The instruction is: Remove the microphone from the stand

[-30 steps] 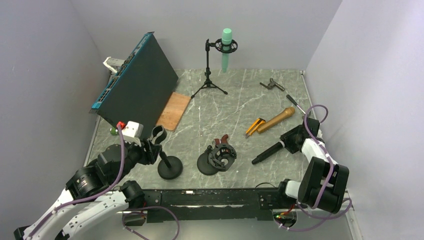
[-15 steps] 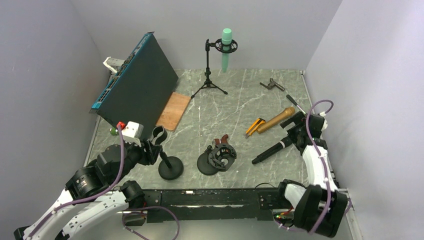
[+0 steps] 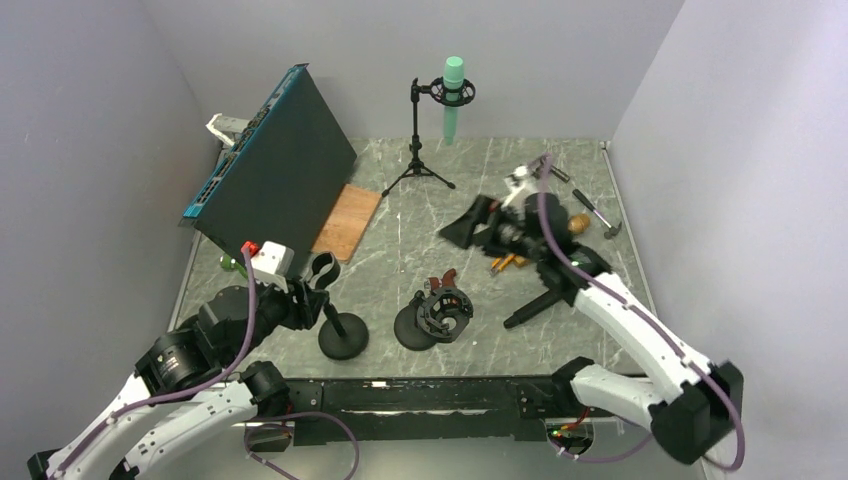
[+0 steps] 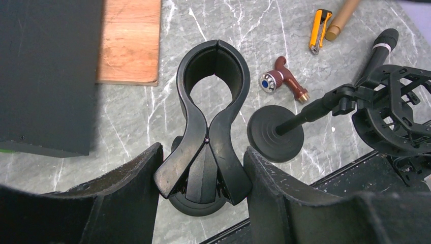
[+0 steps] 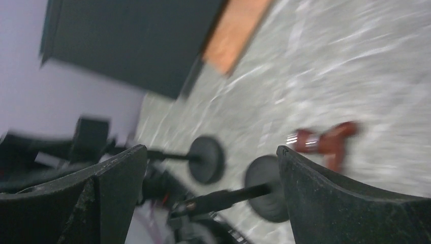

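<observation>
So we're looking at the left end effector (image 4: 202,155) clamping onto the squeeze handles of the black clip (image 4: 206,129), and we're seeing bare bench through the clip's loop. The clip is sitting on top of the round-base stand (image 3: 340,342) near the front left of the bench (image 3: 400,240). The black microphone (image 3: 533,307) is lying flat on the bench well to the right, past the second stand with the shock mount (image 3: 438,315), apart from both end effectors. The right end effector (image 5: 208,162) is hanging over the middle of the bench with its fingers spread wide, gripping nothing, and its wrist view is coming through blurry. At the back we're also seeing a green microphone (image 3: 453,95) sitting in a ring mount on a tripod stand (image 3: 416,150).
</observation>
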